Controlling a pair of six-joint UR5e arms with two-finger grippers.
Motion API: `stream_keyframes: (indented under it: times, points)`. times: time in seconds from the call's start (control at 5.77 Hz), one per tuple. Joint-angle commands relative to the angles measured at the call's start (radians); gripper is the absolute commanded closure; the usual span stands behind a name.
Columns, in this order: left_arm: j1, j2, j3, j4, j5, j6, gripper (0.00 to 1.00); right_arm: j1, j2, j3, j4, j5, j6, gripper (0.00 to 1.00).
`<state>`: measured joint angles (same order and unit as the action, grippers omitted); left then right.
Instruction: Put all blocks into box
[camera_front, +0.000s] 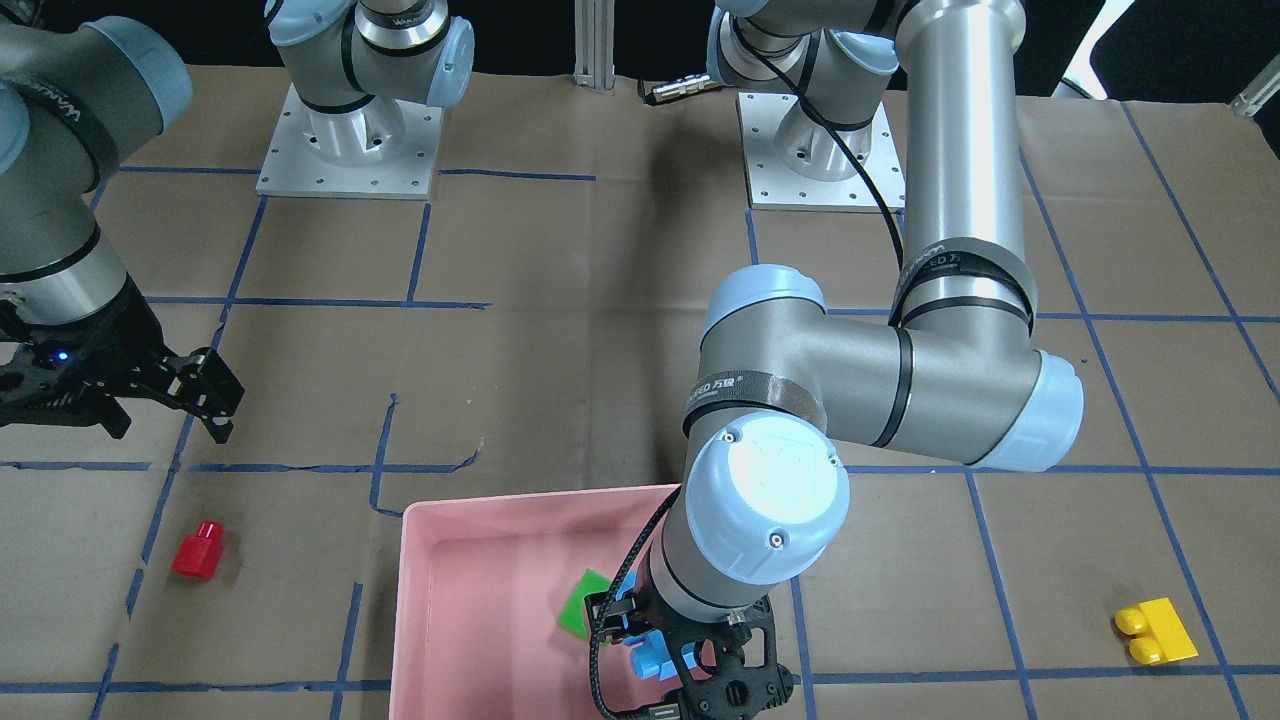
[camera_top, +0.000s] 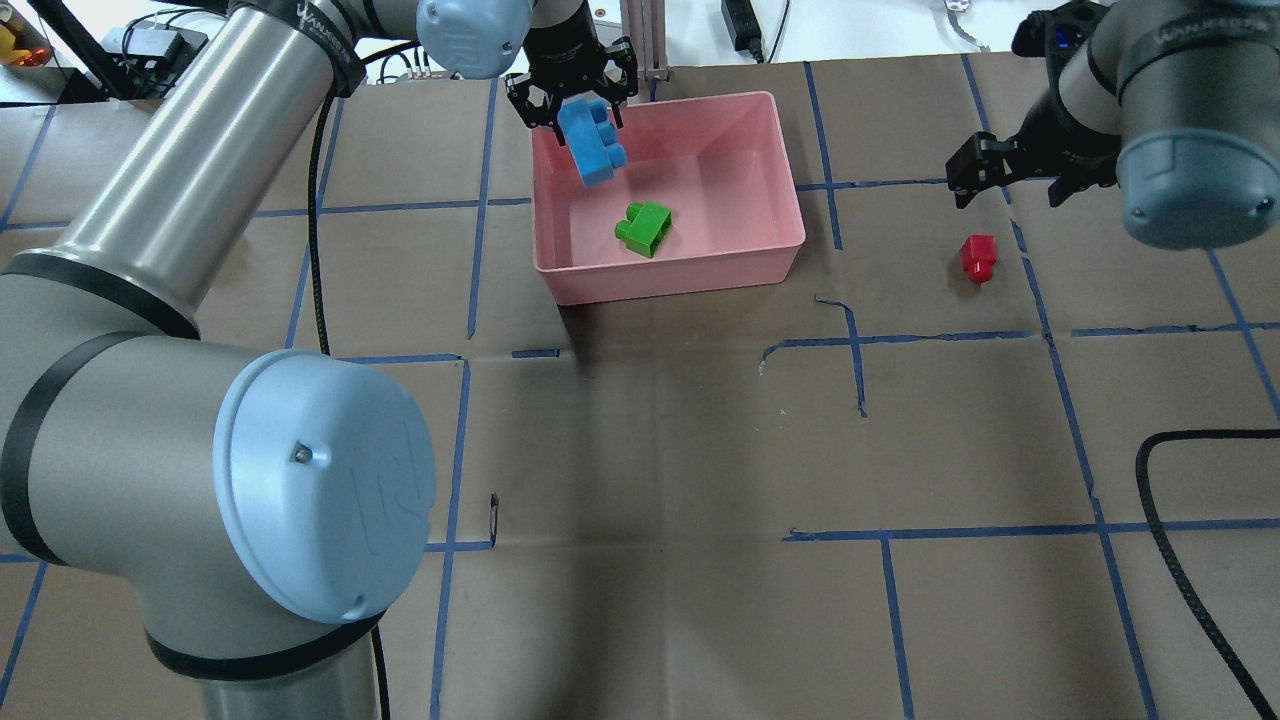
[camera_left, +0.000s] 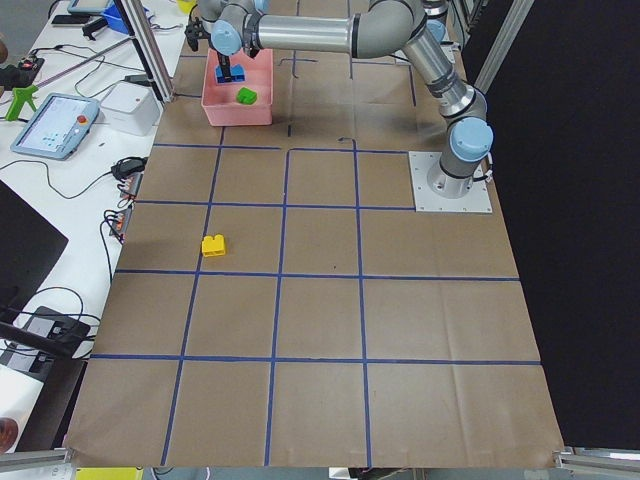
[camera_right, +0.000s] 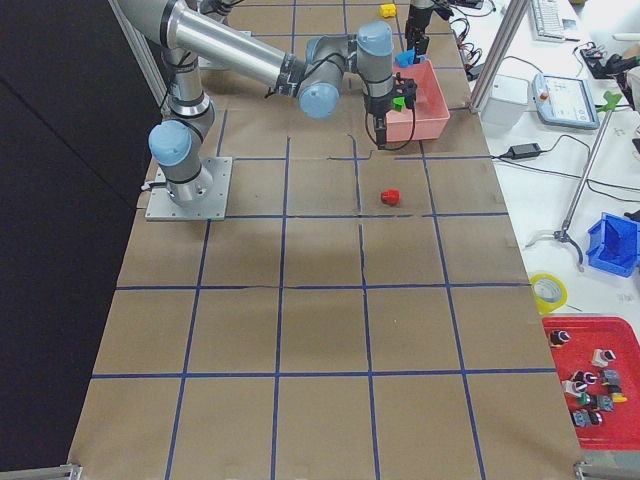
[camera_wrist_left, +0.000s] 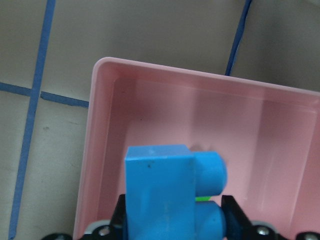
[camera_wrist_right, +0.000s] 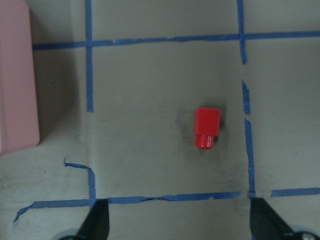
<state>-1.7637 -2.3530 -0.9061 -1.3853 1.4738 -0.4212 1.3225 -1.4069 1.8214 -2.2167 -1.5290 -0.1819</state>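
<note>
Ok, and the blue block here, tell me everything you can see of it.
The blue block is a glossy bright-blue plastic brick, a flat-sided body with round studs along one side; the wrist view shows two of them. It is clamped between the jaws of the left gripper, hanging tilted over a corner of the pink box, seemingly clear of its floor. Only the jaws touch it; the green block lies apart, inside the box.

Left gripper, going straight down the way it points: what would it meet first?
Probably the box floor, with the blue block in the left gripper touching first. The green block lies close beside that line, so a clip can't be ruled out.
</note>
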Motion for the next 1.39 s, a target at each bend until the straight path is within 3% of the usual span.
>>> stream_keyframes:
  times: [0.0,0.17,0.52,0.87,1.21]
  points:
    - [0.003,0.013,0.002,0.031,-0.001,0.004,0.01,-0.037,0.089,0.148,-0.291,0.0,0.007,0.01]
    - [0.038,0.067,0.009,-0.001,-0.001,0.04,0.0,-0.037,0.167,0.148,-0.366,0.003,0.007,0.01]
    - [0.22,0.2,-0.022,-0.175,0.0,0.305,0.0,-0.039,0.284,0.148,-0.486,0.01,0.006,0.01]
    - [0.373,0.221,-0.072,-0.176,0.054,0.509,0.0,-0.04,0.304,0.124,-0.486,0.012,0.002,0.01]
    - [0.502,0.193,-0.08,-0.155,0.107,0.527,0.0,-0.049,0.327,0.096,-0.488,0.012,-0.005,0.01]
